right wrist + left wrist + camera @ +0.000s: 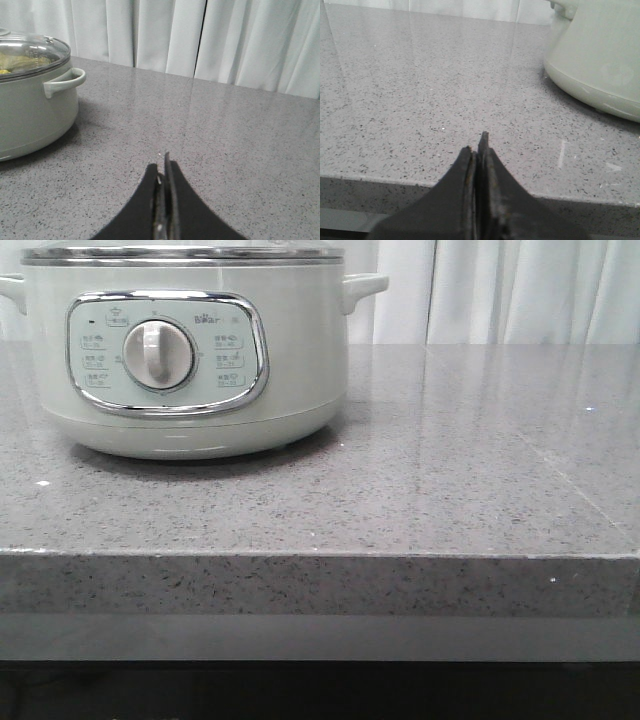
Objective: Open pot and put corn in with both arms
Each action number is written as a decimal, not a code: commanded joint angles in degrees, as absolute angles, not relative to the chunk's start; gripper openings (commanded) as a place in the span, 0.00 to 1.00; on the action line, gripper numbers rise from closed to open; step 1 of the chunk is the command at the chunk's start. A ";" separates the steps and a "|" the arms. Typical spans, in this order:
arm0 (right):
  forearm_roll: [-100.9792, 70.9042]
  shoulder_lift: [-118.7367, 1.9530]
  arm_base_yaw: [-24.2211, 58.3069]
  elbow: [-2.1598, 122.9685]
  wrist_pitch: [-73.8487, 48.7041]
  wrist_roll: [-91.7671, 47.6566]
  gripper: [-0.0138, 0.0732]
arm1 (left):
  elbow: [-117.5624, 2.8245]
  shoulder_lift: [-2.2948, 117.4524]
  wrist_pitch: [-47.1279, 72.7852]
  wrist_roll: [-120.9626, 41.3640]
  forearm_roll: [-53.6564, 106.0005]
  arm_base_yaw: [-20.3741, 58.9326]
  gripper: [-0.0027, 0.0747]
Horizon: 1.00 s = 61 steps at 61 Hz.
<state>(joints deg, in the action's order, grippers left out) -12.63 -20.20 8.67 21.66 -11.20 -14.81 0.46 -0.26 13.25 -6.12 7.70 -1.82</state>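
Your pot [185,350] stood at ten o'clock on the worktop [450,490], glass lid [30,50] on, yellow showing beneath it. Your left claw [479,150] and right claw [164,172] were clenched, empty. Loose corn was not visible; progress undeterminable.

pot [200,390]: glossy enamel, chrome trim | countertop [450,470]: polished speckled stone

Lidded pale-green pot [185,350] upright on countertop [450,470]
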 commanded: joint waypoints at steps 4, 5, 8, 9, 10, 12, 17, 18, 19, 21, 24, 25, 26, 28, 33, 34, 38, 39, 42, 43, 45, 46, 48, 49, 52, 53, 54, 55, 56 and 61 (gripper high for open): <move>-12.79 -20.47 8.35 23.08 -6.80 -15.35 0.09 | 0.44 -1.73 8.23 -5.89 8.34 -1.80 0.01; -12.79 -20.47 8.35 23.08 -6.80 -15.35 0.09 | 0.44 -1.73 8.23 -5.89 8.34 -1.80 0.01; -12.79 -20.47 8.35 23.08 -6.80 -15.35 0.09 | 0.44 -1.73 8.23 -5.89 8.34 -1.80 0.01; -12.79 -20.47 8.35 23.08 -6.80 -15.35 0.09 | 0.44 -1.73 8.23 -5.89 8.34 -1.80 0.01; -12.79 -20.47 8.35 23.08 -6.80 -15.35 0.09 | 0.44 -1.73 8.23 -5.89 8.34 -1.80 0.01; -12.79 -20.47 8.35 23.08 -6.80 -15.35 0.09 | 0.44 -1.73 8.23 -5.89 8.34 -1.80 0.01; -12.79 -20.47 8.35 23.08 -6.80 -15.35 0.09 | 0.44 -1.73 8.23 -5.89 8.34 -1.80 0.01; -12.79 -20.47 8.35 23.08 -6.80 -15.35 0.09 | 0.44 -1.73 8.23 -5.89 8.34 -1.80 0.01; -12.79 -20.47 8.35 23.08 -6.80 -15.35 0.09 | 0.44 -1.73 8.23 -5.89 8.34 -1.80 0.01; -12.79 -20.47 8.35 23.08 -6.80 -15.35 0.09 | 0.44 -1.73 8.23 -5.89 8.34 -1.80 0.01; -12.79 -20.47 8.35 23.08 -6.80 -15.35 0.09 | 0.44 -1.73 8.23 -5.89 8.34 -1.80 0.01; -12.79 -20.47 8.35 23.08 -6.80 -15.35 0.09 | 0.44 -1.73 8.23 -5.89 8.34 -1.80 0.01; -12.79 -20.47 8.35 23.08 -6.80 -15.35 0.09 | 0.44 -1.73 8.23 -5.89 8.34 -1.80 0.01; -12.79 -20.47 8.35 23.08 -6.80 -15.35 0.09 | 0.44 -1.73 8.23 -5.89 8.34 -1.80 0.01; -12.79 -20.47 8.35 23.08 -6.80 -15.35 0.09 | 0.44 -1.73 8.23 -5.89 8.34 -1.80 0.01; -12.79 -20.47 8.35 23.08 -6.80 -15.35 0.09 | 0.44 -1.73 8.23 -5.89 8.34 -1.80 0.01; -12.79 -20.47 8.35 23.08 -6.80 -15.35 0.09 | 0.44 -1.73 8.23 -5.89 8.34 -1.80 0.01; -12.79 -20.47 8.35 23.08 -6.80 -15.35 0.09 | 0.44 -1.73 8.23 -5.89 8.34 -1.80 0.01; -12.79 -20.47 8.35 23.08 -6.80 -15.35 0.09 | 0.44 -1.73 8.23 -5.89 8.34 -1.80 0.01; -12.79 -20.47 8.35 22.99 -6.44 -15.35 0.09 | 0.44 -1.73 8.23 -5.89 8.34 -1.80 0.01; -12.79 -20.47 8.35 22.32 -5.50 -15.35 0.09 | 0.44 -1.73 8.23 -5.89 8.34 -1.80 0.01; -12.79 -20.47 8.35 22.08 -5.13 -15.35 0.09 | 0.44 -1.73 8.23 -5.89 8.34 -1.80 0.01; -12.79 -20.24 8.29 21.46 -4.28 -15.35 0.09 | 0.44 -1.73 8.23 -5.89 8.34 -1.80 0.01; -12.69 -20.10 8.21 20.94 -3.84 -15.35 0.09 | 0.44 -1.73 8.23 -5.89 8.34 -1.80 0.01; -12.46 -19.07 7.53 19.56 -3.06 -15.33 0.09 | 0.44 -1.73 8.23 -5.89 8.34 -1.80 0.01; -12.37 -18.74 7.27 18.89 -2.91 -15.33 0.09 | 0.44 -1.73 8.23 -5.89 8.34 -1.80 0.01; -12.20 -18.38 6.95 18.43 -2.82 -15.33 0.09 | 0.44 -1.73 8.23 -5.89 8.34 -1.80 0.01; -12.12 -17.76 6.43 17.71 -2.74 -15.27 0.09 | 0.44 -1.73 8.23 -5.89 8.34 -1.80 0.01; -12.05 -17.33 6.04 17.21 -2.74 -15.28 0.09 | 0.44 -1.73 8.23 -5.89 8.34 -1.80 0.01; -11.93 -14.30 3.53 14.06 -2.94 -14.53 0.09 | 0.44 -1.73 8.23 -5.89 8.34 -1.80 0.01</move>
<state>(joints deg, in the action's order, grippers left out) -12.59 -16.27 5.71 14.95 -8.04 -14.81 0.46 -0.26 13.13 -6.12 7.84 -1.82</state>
